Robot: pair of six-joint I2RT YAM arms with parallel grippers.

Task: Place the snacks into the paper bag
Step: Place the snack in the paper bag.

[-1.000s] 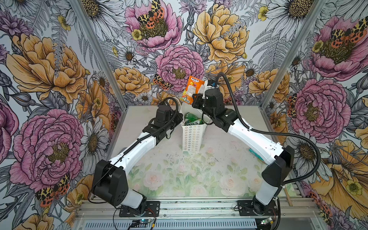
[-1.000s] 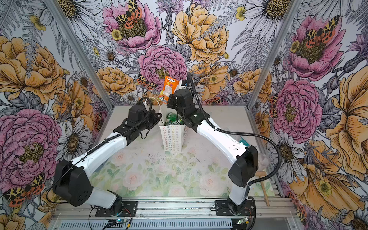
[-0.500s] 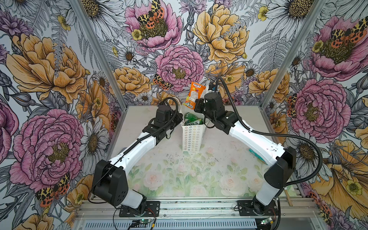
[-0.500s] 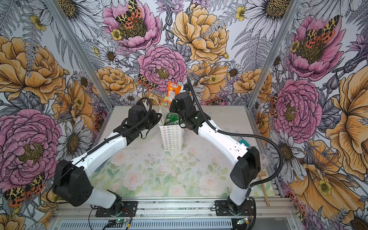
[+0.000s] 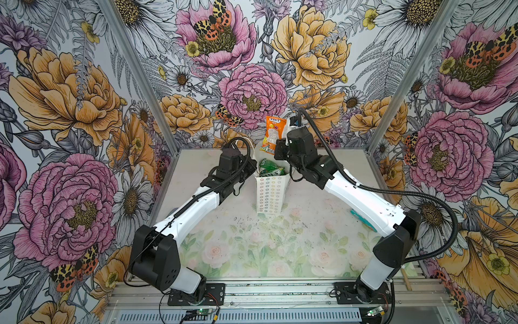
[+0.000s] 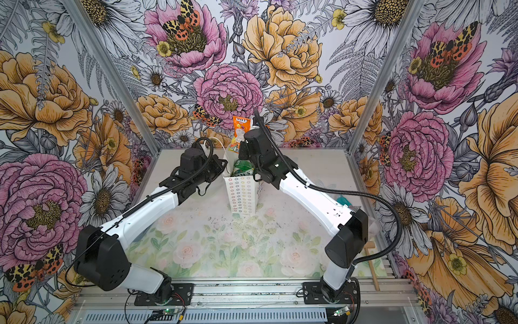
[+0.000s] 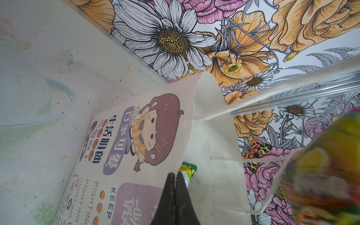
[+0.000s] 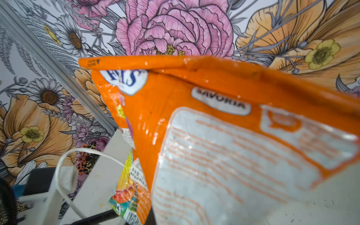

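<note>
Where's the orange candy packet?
In both top views the orange packet hangs in the right gripper, above the paper bag's far rim, near the back wall.

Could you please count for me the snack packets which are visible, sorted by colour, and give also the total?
Orange packet, held in the air above the paper bag: 1
Green packet, inside the paper bag: at least 1, more may be hidden
Teal packet, lying on the table: 1
Total: at least 3
</note>
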